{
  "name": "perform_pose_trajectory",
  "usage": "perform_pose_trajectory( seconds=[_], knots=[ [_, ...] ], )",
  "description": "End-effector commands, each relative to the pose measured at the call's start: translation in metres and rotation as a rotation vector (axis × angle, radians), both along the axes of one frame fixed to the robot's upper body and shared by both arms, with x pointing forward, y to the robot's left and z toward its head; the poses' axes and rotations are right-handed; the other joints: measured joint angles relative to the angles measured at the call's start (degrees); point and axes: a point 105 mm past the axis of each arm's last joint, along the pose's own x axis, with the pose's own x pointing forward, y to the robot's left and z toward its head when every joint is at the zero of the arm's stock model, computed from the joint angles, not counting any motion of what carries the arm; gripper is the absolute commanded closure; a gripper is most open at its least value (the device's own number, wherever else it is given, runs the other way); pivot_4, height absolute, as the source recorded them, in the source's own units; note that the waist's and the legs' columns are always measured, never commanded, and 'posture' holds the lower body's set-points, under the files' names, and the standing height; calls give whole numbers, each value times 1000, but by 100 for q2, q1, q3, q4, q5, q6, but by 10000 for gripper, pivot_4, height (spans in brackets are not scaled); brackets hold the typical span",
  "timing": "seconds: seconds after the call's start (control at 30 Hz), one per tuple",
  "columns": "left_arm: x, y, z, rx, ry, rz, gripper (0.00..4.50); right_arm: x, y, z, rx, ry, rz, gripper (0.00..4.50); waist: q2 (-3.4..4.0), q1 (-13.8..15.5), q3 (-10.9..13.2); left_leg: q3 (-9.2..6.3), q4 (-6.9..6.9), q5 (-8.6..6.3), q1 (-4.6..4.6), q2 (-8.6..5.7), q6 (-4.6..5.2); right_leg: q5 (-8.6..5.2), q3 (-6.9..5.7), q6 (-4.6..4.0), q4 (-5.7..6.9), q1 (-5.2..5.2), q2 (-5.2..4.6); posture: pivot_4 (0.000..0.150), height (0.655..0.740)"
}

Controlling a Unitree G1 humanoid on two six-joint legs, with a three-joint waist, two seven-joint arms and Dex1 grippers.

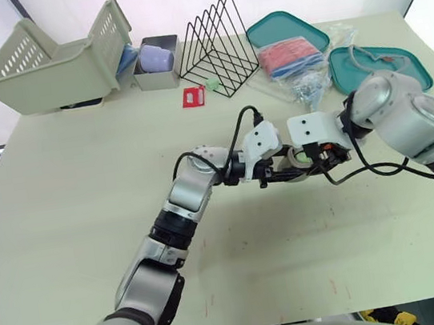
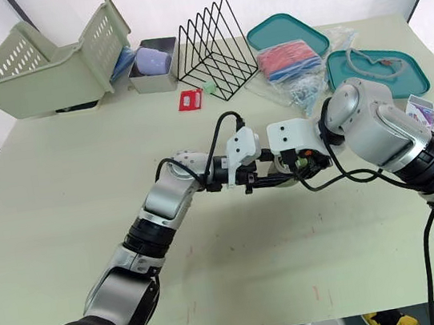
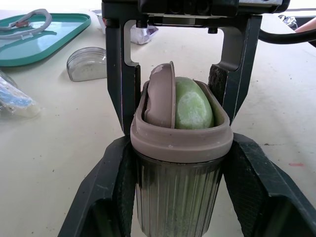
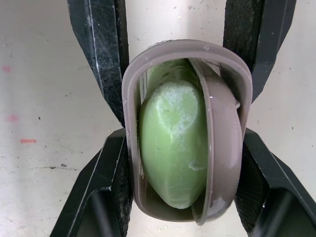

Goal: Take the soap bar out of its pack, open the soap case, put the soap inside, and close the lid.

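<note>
A soap case (image 3: pixel 180 143) with a brown rim and a ribbed clear body hangs above the middle of the table, between both grippers. A green soap bar (image 4: pixel 173 143) lies inside it, next to a brown insert (image 3: pixel 160 94) standing on edge. My left gripper (image 1: pixel 281 168) is shut on the case's body, its fingers (image 3: pixel 113 173) pressed against both sides. From the opposite side, my right gripper (image 4: pixel 183 138) is shut on the same case at the rim. The case's mouth is uncovered.
A clear domed piece (image 3: pixel 86 64) lies on the table near a teal tray (image 1: pixel 381 66). A purple-white packet (image 2: pixel 420 111) sits at the right. At the back stand a beige basket (image 1: pixel 57 60), a grey bin (image 1: pixel 156 62), a wire rack (image 1: pixel 217 45) and plastic bags (image 1: pixel 300 66).
</note>
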Motion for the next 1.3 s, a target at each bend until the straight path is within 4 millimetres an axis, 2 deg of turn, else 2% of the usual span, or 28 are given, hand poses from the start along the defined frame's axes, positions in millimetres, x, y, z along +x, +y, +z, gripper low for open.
perform_pose_trajectory(
  seconds=[0.03,0.73,0.77,0.83,0.87,1.17,1.3],
  knots=[
    [0,-2,7,-19,-28,-6,24349,0,4,3,10,-33,17,24600,0,0,0,0,0,0,0,0,0,0,0,0,0,0,0,1500,7400],
    [-2,4,5,-32,-13,-24,24896,1,5,2,39,-31,7,24600,0,-1,0,0,0,0,0,0,0,0,0,0,2,0,0,1500,7400],
    [-2,5,4,-31,-12,-24,24896,1,5,2,46,-33,5,14501,0,-2,0,-1,0,0,0,0,0,0,0,0,1,0,0,1500,7400],
    [-3,7,3,-32,-9,-25,24896,1,4,3,65,-26,2,8050,0,10,0,-1,0,0,0,0,0,0,0,0,2,-1,0,1500,7400],
    [-3,8,3,-34,-8,-25,24896,2,1,3,72,-28,-1,1536,0,14,0,0,0,0,-4,0,0,0,0,0,2,-3,0,1500,7400],
    [-3,19,3,-45,-8,-25,24896,7,-16,9,252,-3,-43,628,0,8,0,3,-1,1,-8,0,-2,0,1,0,5,-10,-1,1500,7400],
    [-5,26,8,-118,-30,-29,24896,10,-33,11,427,-4,-74,628,0,17,0,4,-1,1,-8,0,-1,0,2,0,9,-11,-1,1500,7400]
  ],
)
